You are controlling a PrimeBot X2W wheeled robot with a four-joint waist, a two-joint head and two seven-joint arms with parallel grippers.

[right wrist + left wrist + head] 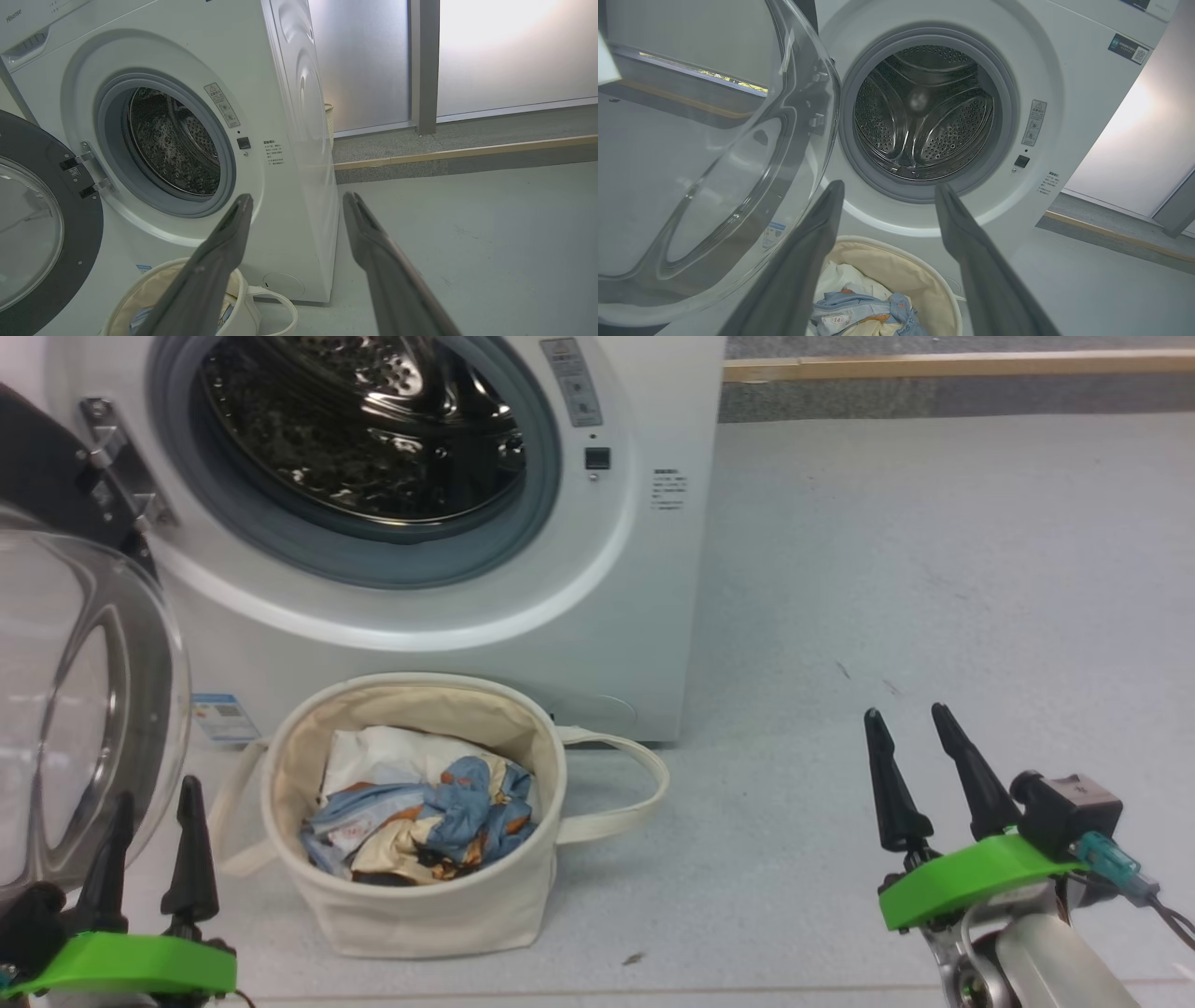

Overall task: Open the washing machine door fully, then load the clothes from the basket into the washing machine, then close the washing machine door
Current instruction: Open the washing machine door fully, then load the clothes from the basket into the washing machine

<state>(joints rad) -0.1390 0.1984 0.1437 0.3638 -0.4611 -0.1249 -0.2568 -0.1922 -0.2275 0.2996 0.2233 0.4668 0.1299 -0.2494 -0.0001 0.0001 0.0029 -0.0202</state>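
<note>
The one washing machine door (84, 709) stands swung wide to the left, leaving the drum mouth (373, 429) of the one washing machine (597, 616) clear for loading. One basket (420, 915) sits on the floor (934, 569) just below that mouth, which should keep the lift short. The clothes (439, 821) lie inside it, perhaps a single patterned piece over a white cloth (383, 751). Two grippers wait: the left gripper (157, 791) beside the basket and the right gripper (906, 711) well apart, both spread and empty.

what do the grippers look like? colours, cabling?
Both the left gripper and right gripper have two long, dark, tapered fingers on a bright green bracket. Right one carries a black block with a teal connector and dark cable; pale forearm below.
</note>
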